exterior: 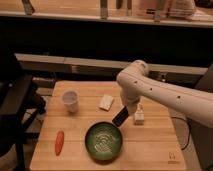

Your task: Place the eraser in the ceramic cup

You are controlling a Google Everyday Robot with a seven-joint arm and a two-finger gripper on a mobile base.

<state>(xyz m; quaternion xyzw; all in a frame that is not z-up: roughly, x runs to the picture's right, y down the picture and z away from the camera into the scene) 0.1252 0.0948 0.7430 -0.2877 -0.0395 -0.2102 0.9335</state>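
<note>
The eraser (120,118), a flat black block, hangs tilted well above the table (155,145), off the far right rim of the green bowl. My gripper (126,112) comes down from the white arm on the right and is shut on the eraser's upper end. The ceramic cup (70,101), small, white and handleless, stands upright near the table's far left. It is well to the left of the gripper and apart from it.
A green patterned bowl (103,141) sits at the front middle. A small pale block (106,102) lies between the cup and the gripper. An orange-red carrot-like thing (59,142) lies at the front left. A small white object (139,116) sits right of the eraser. A dark chair (17,107) stands left of the table.
</note>
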